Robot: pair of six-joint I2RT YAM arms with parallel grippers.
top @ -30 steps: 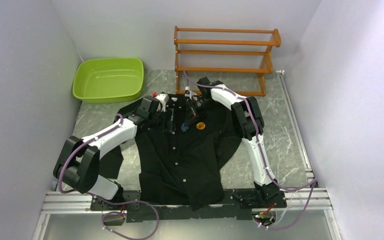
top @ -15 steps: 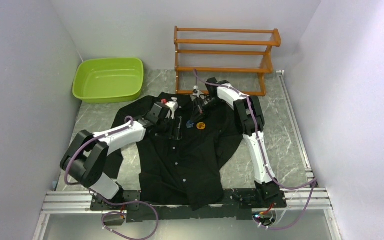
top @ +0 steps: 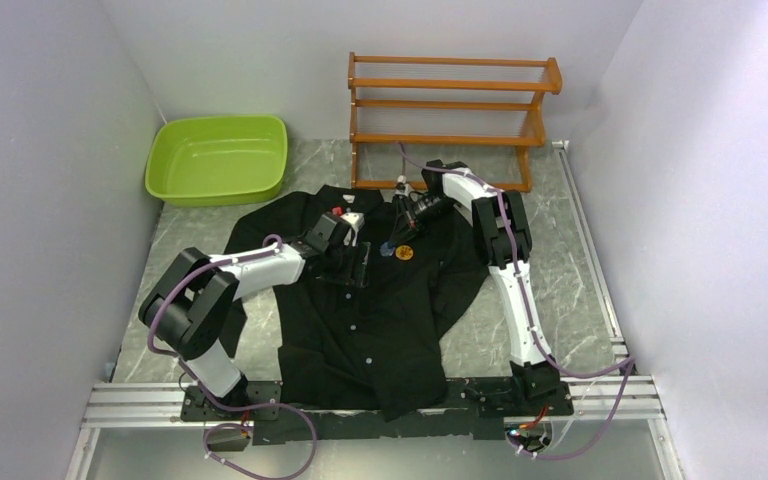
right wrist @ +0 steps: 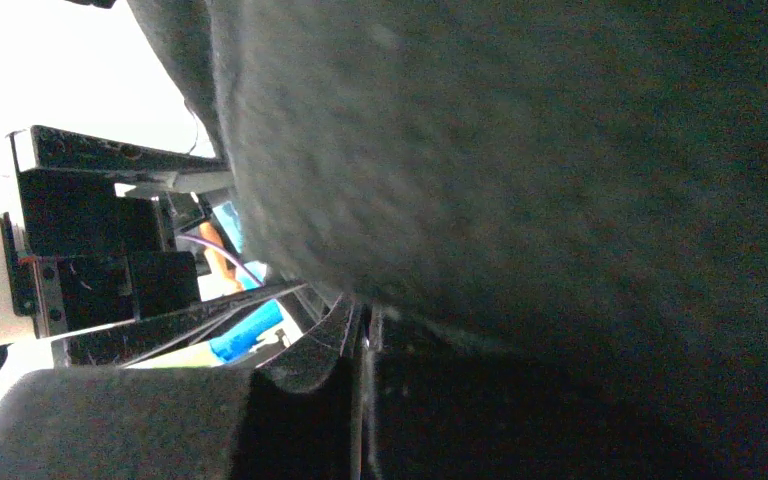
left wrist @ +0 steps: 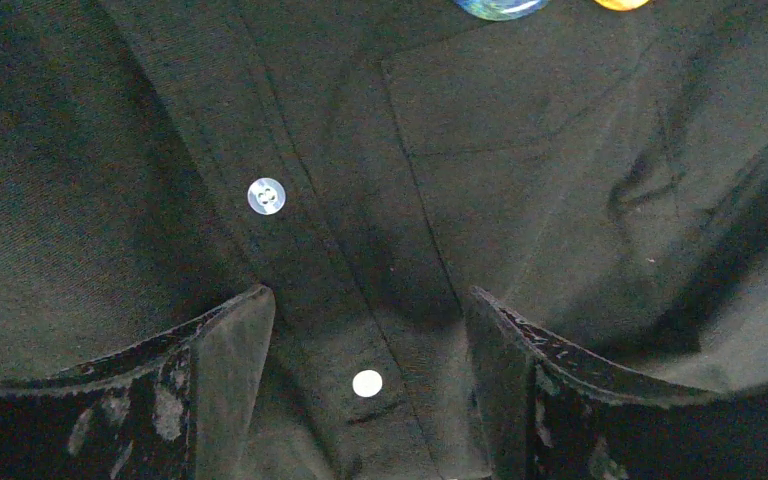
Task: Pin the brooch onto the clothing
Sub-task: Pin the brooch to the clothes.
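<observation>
— While the left pincer point(left wrist: 365, 310) hangs spread above the black button-up shirt point(top: 360, 330), where's the round orange brooch point(top: 402, 252)?
— On the shirt just beyond it, beside the right pincer point(top: 391, 239), which is pressed together. Grey marbled counter point(top: 560, 270), pale walls point(top: 40, 150).

One shirt point(top: 360, 320); two brooches point(top: 403, 252); one basin point(top: 218, 160); one rack point(top: 445, 103).

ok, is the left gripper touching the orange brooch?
Apart. The left wrist view shows the brooch at the top edge, with a stretch of bare shirt between it and the open left gripper.
</observation>
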